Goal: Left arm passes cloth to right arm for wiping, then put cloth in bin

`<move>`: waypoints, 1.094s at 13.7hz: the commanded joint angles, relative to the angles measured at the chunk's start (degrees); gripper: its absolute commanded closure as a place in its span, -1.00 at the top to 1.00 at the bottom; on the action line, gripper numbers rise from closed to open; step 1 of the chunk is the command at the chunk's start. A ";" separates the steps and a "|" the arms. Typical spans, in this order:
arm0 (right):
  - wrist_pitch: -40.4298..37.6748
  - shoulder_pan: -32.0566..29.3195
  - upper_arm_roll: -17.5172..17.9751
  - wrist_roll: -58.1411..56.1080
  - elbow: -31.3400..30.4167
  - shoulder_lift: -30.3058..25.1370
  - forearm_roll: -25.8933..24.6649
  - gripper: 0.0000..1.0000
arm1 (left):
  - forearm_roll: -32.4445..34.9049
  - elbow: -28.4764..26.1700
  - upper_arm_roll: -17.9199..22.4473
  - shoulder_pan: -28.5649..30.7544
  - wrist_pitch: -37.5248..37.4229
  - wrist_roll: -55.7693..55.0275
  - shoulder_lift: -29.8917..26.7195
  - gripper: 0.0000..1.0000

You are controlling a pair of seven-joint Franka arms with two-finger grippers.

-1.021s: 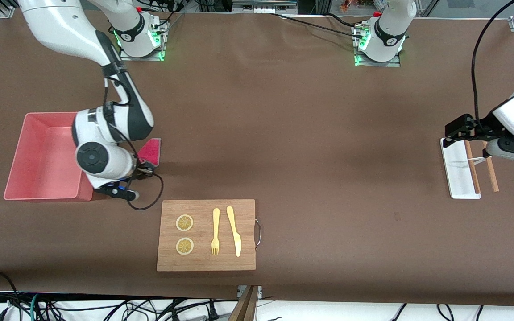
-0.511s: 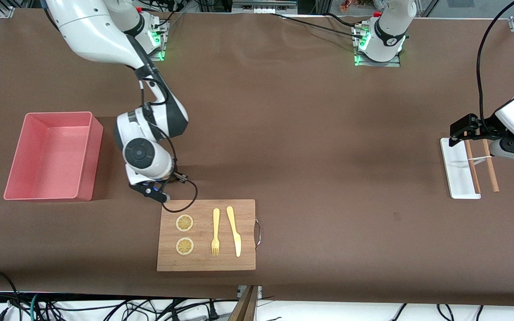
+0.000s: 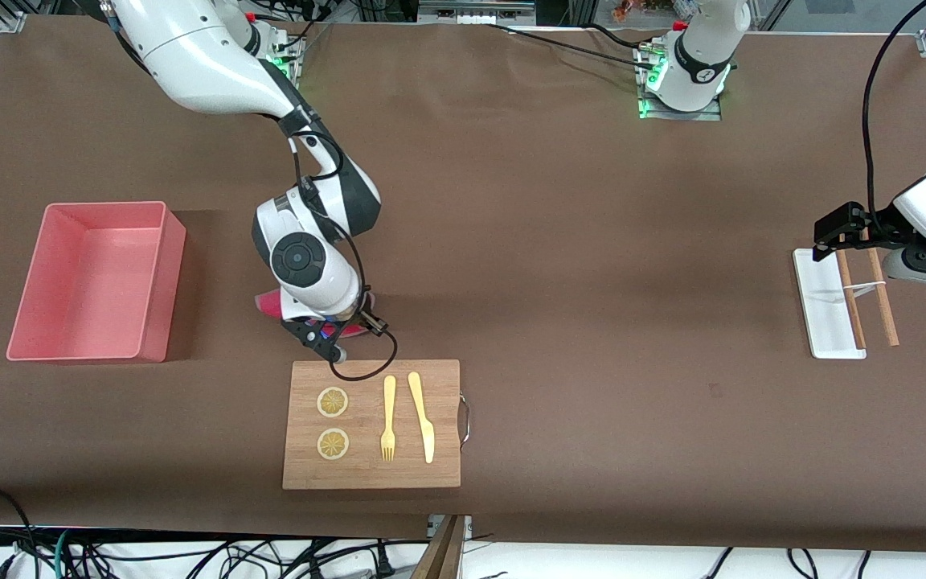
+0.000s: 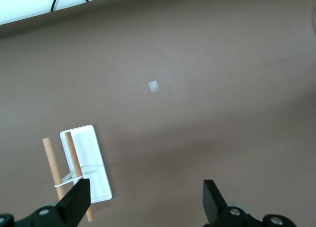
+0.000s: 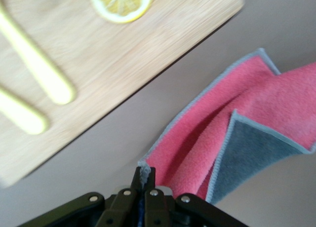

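Observation:
My right gripper (image 5: 143,175) is shut on the grey-trimmed edge of the cloth (image 5: 232,133), which trails from the tips with its crimson-pink face up and a dark grey fold showing. In the front view that gripper (image 3: 334,323) sits low over the table just past the cutting board's edge. Only pink bits of the cloth (image 3: 268,304) peek out from under the wrist. The salmon-pink bin (image 3: 105,206) stands with nothing in it at the right arm's end of the table. My left gripper (image 4: 145,190) waits open above the white tray, holding nothing.
A wooden cutting board (image 3: 374,474) carries two lemon slices (image 3: 333,401), a yellow fork (image 3: 388,418) and a knife (image 3: 421,414). A small white tray (image 3: 821,305) with two wooden sticks (image 3: 885,305) lies at the left arm's end.
My right arm has swung away from the bin toward the cutting board, taking the cloth with it. The left gripper has barely drifted and stays open.

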 commanded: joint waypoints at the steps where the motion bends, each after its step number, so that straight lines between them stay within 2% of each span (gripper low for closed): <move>1: 0.26 -0.22 1.92 2.29 3.81 1.20 4.03 -1.00 | 1.93 1.68 -0.53 -0.01 -3.10 0.56 0.00 1.00; 4: 4.10 -0.30 3.76 6.68 4.16 1.20 4.93 -1.00 | 1.23 1.95 -0.01 0.25 -6.36 0.82 -0.96 1.00; 6: 6.32 -0.57 4.91 9.15 4.43 1.11 6.67 -1.00 | 0.00 -1.72 3.40 -2.71 -6.10 0.56 -5.26 1.00; 8: 4.66 -1.01 5.00 8.89 5.66 0.67 8.09 -1.00 | -1.05 -4.37 16.01 -14.80 -5.84 0.56 -7.81 1.00; 9: 2.65 -1.53 5.00 8.19 5.66 0.58 8.09 -1.00 | -3.32 -5.25 21.04 -19.39 -5.84 0.47 -8.43 1.00; 11: -2.44 -3.11 5.26 3.64 5.75 -0.03 8.18 -1.00 | -4.84 -7.88 28.09 -26.17 -3.75 0.65 -10.01 1.00; 13: -9.81 -5.04 5.26 -1.54 5.66 -1.61 8.27 -1.00 | -5.01 -11.66 28.47 -26.82 0.38 1.00 -11.60 1.00; 15: -16.93 -7.24 5.18 -7.60 5.40 -2.75 8.27 -1.00 | -5.01 -11.07 28.38 -26.82 1.11 1.17 -10.99 1.00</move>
